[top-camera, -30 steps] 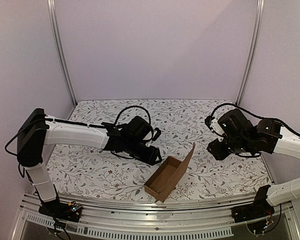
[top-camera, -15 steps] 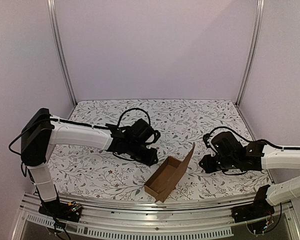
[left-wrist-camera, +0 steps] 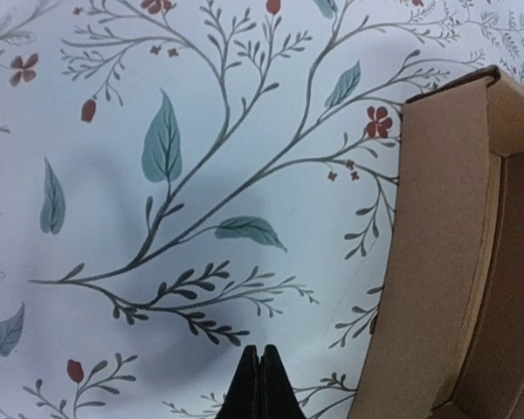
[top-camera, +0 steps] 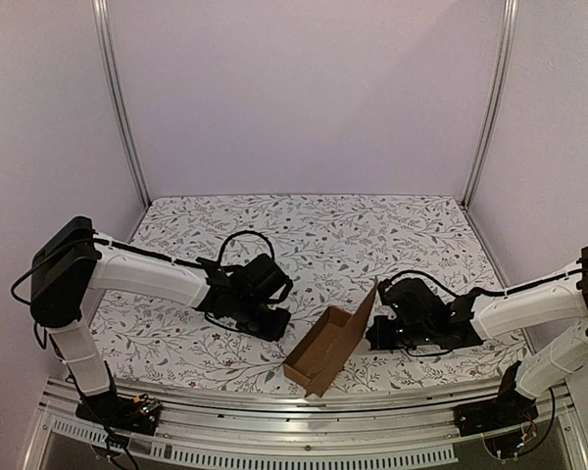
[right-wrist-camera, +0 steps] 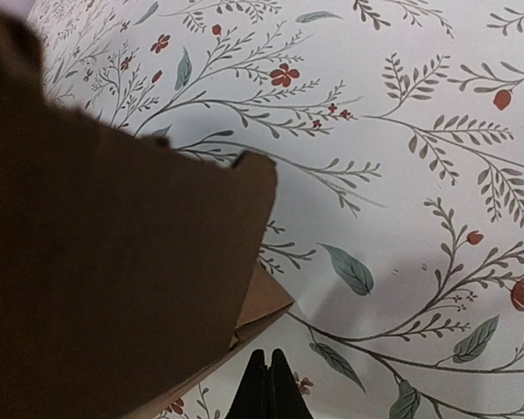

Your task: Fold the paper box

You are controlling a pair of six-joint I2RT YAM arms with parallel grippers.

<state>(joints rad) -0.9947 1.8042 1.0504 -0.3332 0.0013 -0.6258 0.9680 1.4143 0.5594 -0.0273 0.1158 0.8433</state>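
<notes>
The paper box (top-camera: pixel 325 346) is a brown cardboard oblong tray lying near the table's front edge, its lid flap (top-camera: pixel 367 311) standing up on the right side. My left gripper (top-camera: pixel 276 326) is low over the cloth just left of the box, shut and empty. In the left wrist view its gripper (left-wrist-camera: pixel 259 381) has the tips pressed together, and the paper box (left-wrist-camera: pixel 458 253) lies to the right. My right gripper (top-camera: pixel 372 338) is right of the upright flap, shut and empty. In the right wrist view the gripper (right-wrist-camera: pixel 267 385) sits below the paper box (right-wrist-camera: pixel 113 262).
A white floral cloth (top-camera: pixel 304 235) covers the table. Lilac walls and metal posts (top-camera: pixel 118 98) enclose the back and sides. A metal rail (top-camera: pixel 304 406) runs along the front edge, close to the box's near end.
Both arms came down, the right one in toward the box and the left one to the left and toward the front edge. Both grippers went from part open to shut. The box has not moved.
</notes>
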